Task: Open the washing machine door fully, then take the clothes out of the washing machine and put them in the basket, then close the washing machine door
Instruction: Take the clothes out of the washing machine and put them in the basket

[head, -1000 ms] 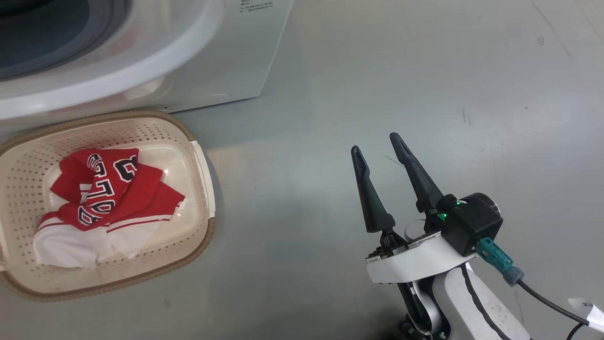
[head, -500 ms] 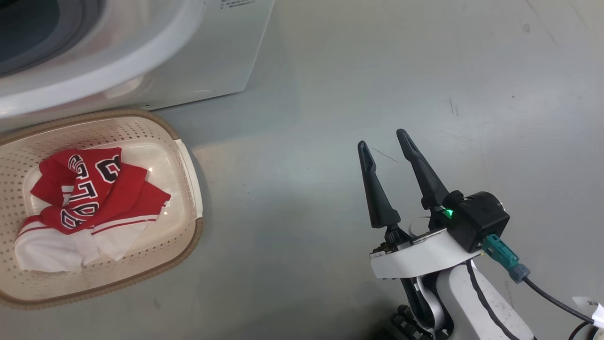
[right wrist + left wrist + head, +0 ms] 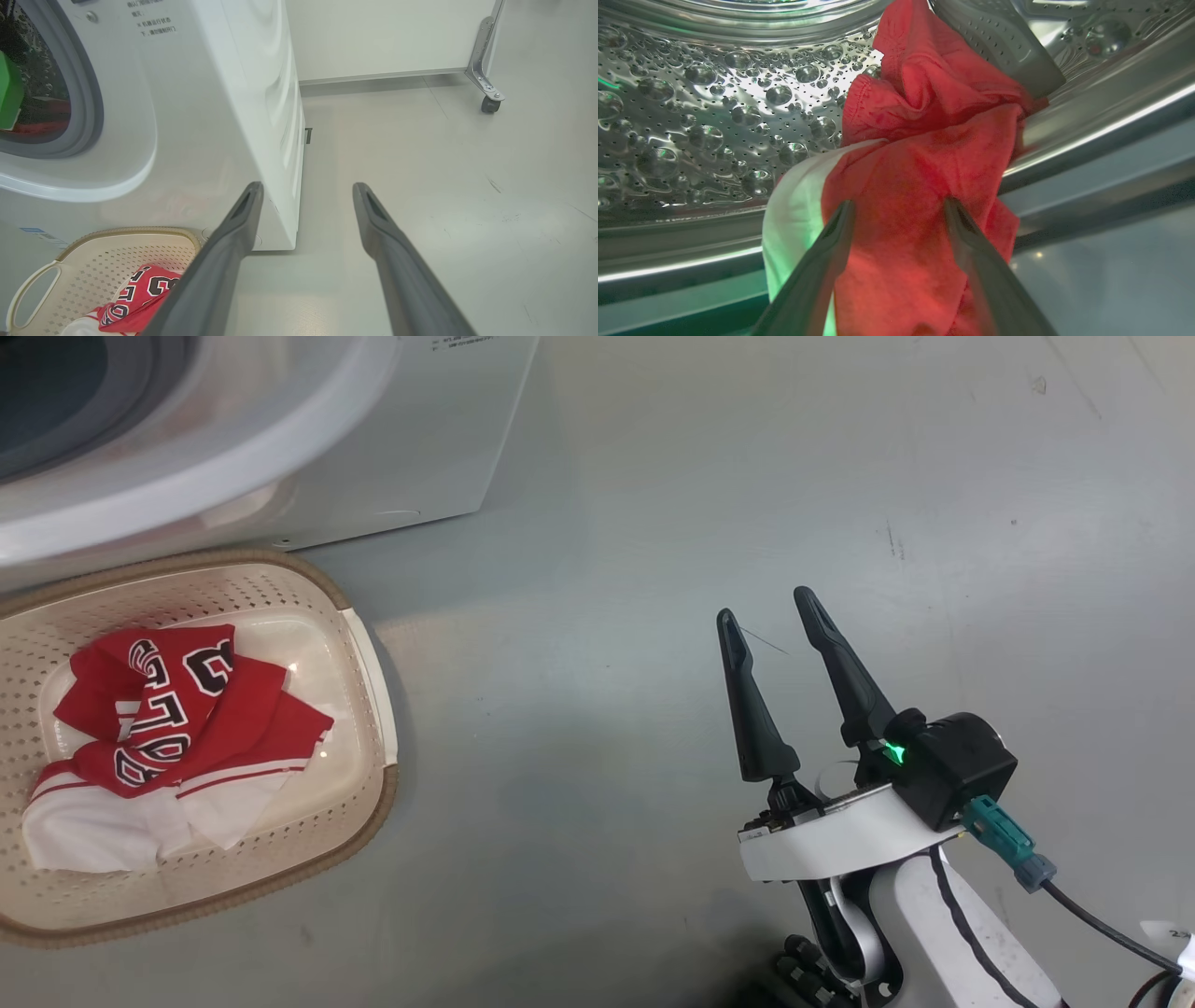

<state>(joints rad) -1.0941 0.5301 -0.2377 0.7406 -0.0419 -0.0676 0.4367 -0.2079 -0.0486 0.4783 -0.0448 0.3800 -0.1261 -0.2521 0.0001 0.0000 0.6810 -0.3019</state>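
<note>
My left gripper (image 3: 899,201) is inside the drum (image 3: 705,116) with its fingers spread wide on either side of a red garment (image 3: 924,154), not pinching it. In the left wrist view the garment's long axis runs from 12 to 6 o'clock. Its top is bunched against the grey drum paddle at 1 o'clock, its body spills over the steel lip, and a white band edges it at 8 o'clock.

My right gripper (image 3: 765,602) is also fully open and holds nothing. It hovers over bare floor (image 3: 607,523) at 4 o'clock in the head view, fingers pointing toward 12.

The basket (image 3: 280,593) sits at 8 o'clock on the floor, just in front of the washing machine (image 3: 420,429). In it lies the crumpled red jersey (image 3: 177,709), stretched roughly 1 to 7 o'clock, lettering turned sideways, with white fabric at the 7 o'clock end.

The floor is smooth grey-green with small scuffs. In the right wrist view a pale wall panel (image 3: 383,37) stands at 12 o'clock and a metal leg on a caster (image 3: 489,103) at 2 o'clock.
</note>
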